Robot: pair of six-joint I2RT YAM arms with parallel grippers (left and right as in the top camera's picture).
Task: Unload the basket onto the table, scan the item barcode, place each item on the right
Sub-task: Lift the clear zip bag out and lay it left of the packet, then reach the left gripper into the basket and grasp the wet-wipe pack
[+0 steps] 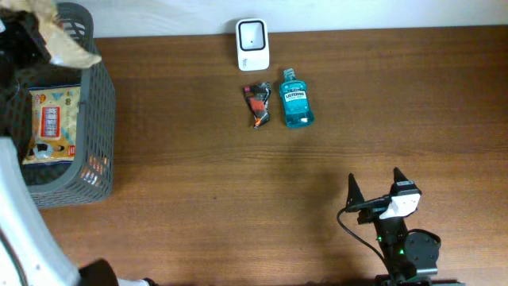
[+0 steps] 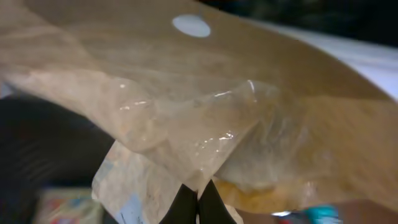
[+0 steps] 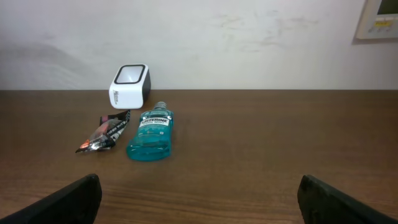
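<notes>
Brown wood-grain table (image 1: 238,199). Far-left corner: dark grey slatted basket (image 1: 101,119) w/ colourful printed packet (image 1: 51,123) lying inside. Mid-far: blue Listerine mouthwash bottle (image 1: 295,99) flat on its side, label up, cap toward back edge. Just beside it, to the left: small dark crumpled snack wrapper (image 1: 257,104), red/orange print, slim gap between. Behind: off-white wall (image 3: 249,43), pale panel (image 3: 379,18) upper rt.

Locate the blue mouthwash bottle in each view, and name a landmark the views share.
Overhead: mouthwash bottle upper centre, right of the wrapper.
Left wrist: not visible; tan bag fills it.
Right wrist: left of centre, on the table.
Landmark: white scanner, behind it in both.
</notes>
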